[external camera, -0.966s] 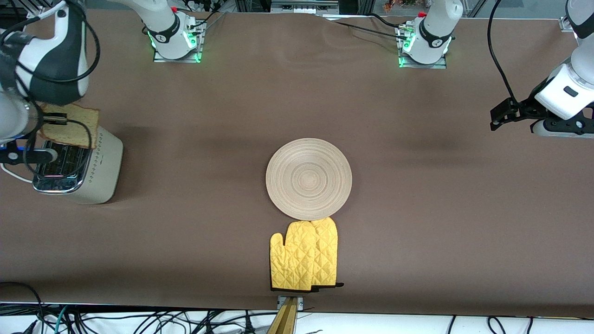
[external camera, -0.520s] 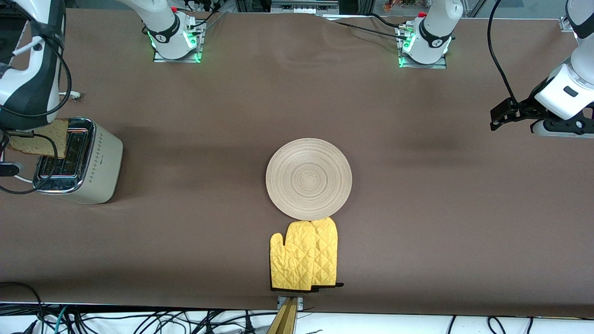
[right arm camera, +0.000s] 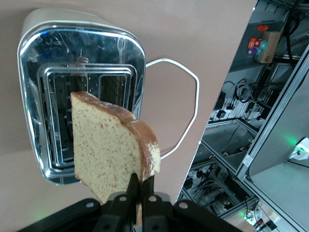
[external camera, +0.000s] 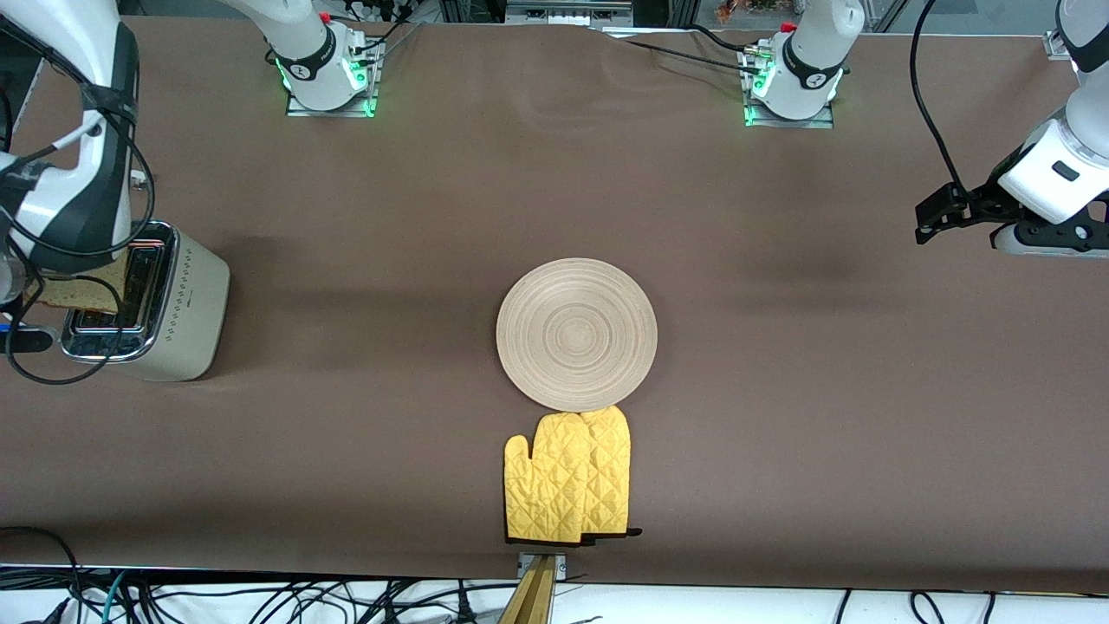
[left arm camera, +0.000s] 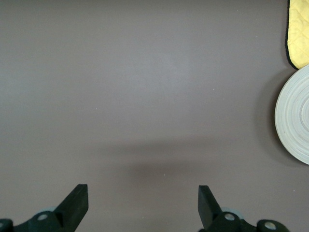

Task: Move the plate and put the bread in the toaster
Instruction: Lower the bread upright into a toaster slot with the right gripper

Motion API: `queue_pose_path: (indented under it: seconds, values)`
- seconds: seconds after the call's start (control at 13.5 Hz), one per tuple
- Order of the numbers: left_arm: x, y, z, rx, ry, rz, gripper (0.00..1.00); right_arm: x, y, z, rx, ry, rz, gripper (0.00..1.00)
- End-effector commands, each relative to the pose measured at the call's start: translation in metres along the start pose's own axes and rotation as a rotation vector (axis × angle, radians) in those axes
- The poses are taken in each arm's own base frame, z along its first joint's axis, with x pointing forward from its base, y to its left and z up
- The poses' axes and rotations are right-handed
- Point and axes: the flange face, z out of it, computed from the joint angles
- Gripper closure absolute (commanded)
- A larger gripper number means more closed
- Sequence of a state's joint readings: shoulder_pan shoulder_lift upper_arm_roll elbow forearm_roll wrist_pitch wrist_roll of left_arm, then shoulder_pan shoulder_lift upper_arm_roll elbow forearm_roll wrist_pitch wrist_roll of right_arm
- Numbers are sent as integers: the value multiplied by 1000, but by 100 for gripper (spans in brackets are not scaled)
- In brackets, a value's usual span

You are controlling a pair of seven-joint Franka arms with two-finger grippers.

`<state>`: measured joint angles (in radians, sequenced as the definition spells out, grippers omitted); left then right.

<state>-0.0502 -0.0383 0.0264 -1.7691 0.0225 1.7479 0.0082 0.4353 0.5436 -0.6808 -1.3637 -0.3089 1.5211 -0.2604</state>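
Observation:
My right gripper [right arm camera: 141, 182] is shut on a corner of the bread [right arm camera: 108, 150], a speckled tan slice with a darker crust. The slice hangs on edge just above the chrome top of the cream toaster [right arm camera: 82, 96], over its slots. In the front view the bread [external camera: 80, 293] peeks out under the right arm at the toaster [external camera: 165, 316]. The round light-wood plate [external camera: 576, 334] lies mid-table, and the plate [left arm camera: 295, 116] also shows in the left wrist view. My left gripper [left arm camera: 143, 202] is open and holds nothing, above bare table at the left arm's end, where the arm waits [external camera: 936, 217].
A pair of yellow quilted oven mitts [external camera: 567, 478] lies nearer to the front camera than the plate, touching its rim. The toaster's white cord [right arm camera: 186, 106] loops on the table beside it. The table edge runs close to the toaster.
The right arm has carried the bread from across the toaster's top toward the table's end and lower, turning the slice on edge. The left arm, the plate and the mitts have stayed put.

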Motion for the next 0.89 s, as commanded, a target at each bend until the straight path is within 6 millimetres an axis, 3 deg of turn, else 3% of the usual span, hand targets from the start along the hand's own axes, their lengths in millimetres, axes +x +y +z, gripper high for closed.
queue_pose_path:
  seconds: [0.0,0.82]
  values:
    - [1,-2,-6,16,3,4,0,5,-1,2,-16,4,-2,100]
    - [1,-2,-6,14,3,4,0,22,-20,19,25,4,8,100]
